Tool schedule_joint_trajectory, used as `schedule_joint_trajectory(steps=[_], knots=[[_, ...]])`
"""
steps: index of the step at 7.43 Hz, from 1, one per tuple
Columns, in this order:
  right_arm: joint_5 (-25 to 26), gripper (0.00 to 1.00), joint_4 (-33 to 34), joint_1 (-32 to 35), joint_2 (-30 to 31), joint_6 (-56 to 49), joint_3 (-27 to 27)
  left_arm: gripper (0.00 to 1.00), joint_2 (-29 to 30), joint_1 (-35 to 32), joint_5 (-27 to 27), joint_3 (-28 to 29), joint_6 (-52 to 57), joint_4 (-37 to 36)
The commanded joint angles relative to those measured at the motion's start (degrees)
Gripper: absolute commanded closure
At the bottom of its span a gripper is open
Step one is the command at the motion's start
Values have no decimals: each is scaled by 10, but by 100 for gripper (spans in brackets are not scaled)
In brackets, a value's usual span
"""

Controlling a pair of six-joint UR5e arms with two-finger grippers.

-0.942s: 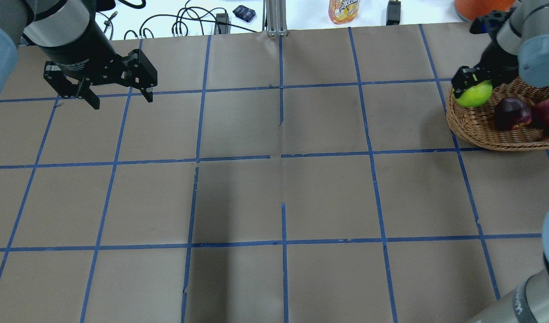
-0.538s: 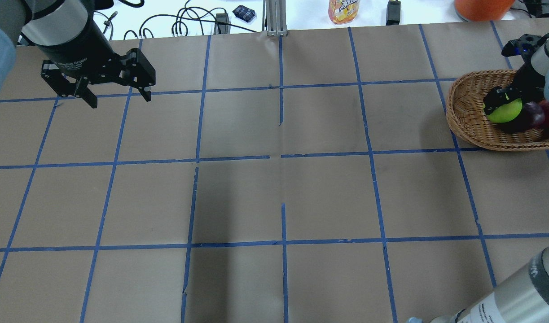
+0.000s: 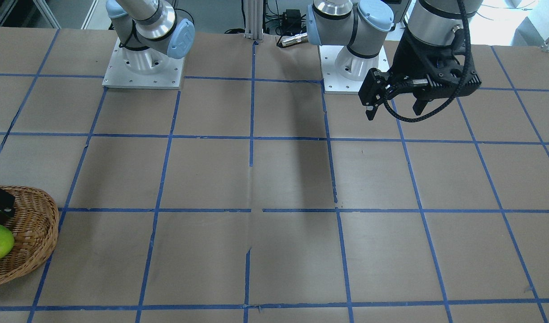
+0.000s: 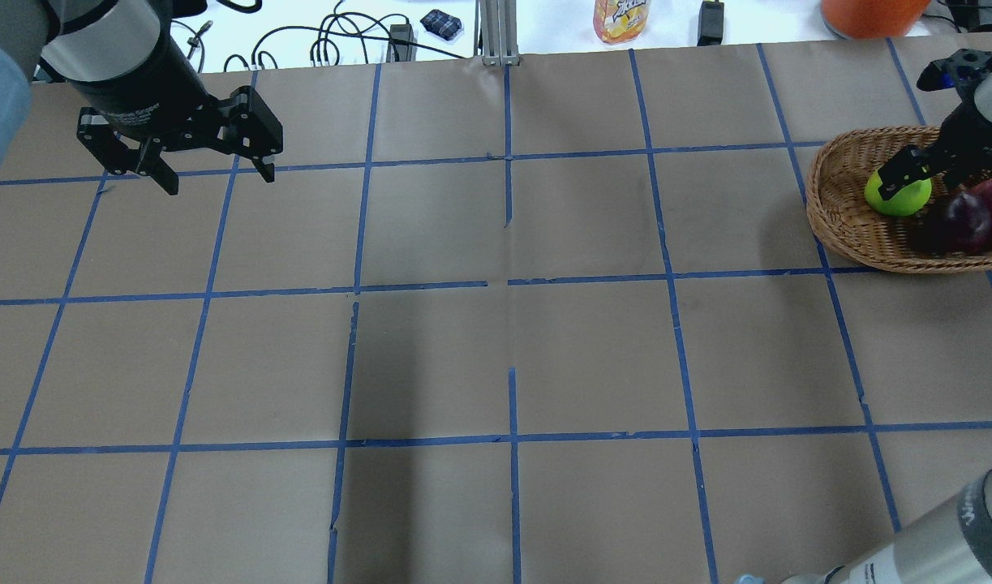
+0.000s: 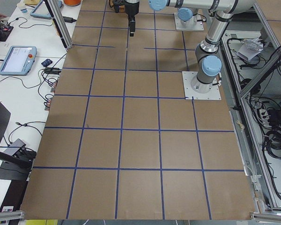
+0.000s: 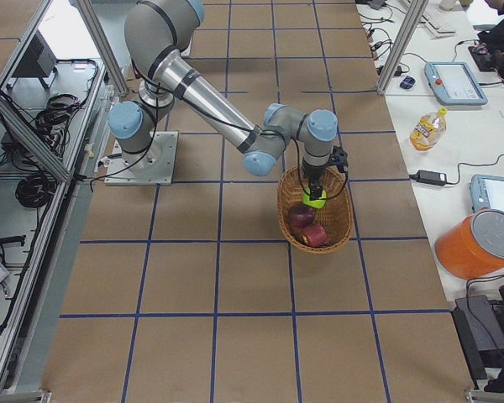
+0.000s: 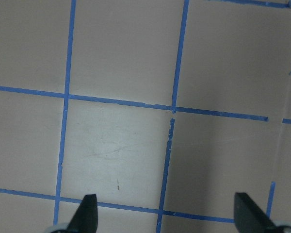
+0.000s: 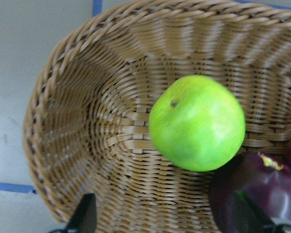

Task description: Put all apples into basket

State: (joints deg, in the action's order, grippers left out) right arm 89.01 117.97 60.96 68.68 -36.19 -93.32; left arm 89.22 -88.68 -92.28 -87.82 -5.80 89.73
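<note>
Right tool (image 8: pixel 166 214) is being held open above the green apple (image 8: pixel 196 124), which is being cradled in the wicker basket (image 8: pixel 77 145) at far right, beside the maroon apple (image 8: pixel 262 189); left tool (image 4: pixel 220 180) is being held open over the desk (image 4: pixel 512 341).

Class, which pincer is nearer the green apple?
Right. The right pincer hovers just above the green apple in the basket; the left pincer hangs far across the table.
</note>
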Motion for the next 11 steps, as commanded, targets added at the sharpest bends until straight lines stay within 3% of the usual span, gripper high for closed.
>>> schedule_joint_trajectory(steps=[1,4,7,11], knots=[[-14,0,-111,51,105,75,5,0,0,0,-1,-1,0,1],[-13,0,-305,170,205,301,50,0,2,-1,2,-1,0,1],[-12,0,-311,262,223,414,46,0,2,-1,3,-1,-1,0],[-8,0,-307,268,220,405,46,0,2,-1,2,0,0,-1]])
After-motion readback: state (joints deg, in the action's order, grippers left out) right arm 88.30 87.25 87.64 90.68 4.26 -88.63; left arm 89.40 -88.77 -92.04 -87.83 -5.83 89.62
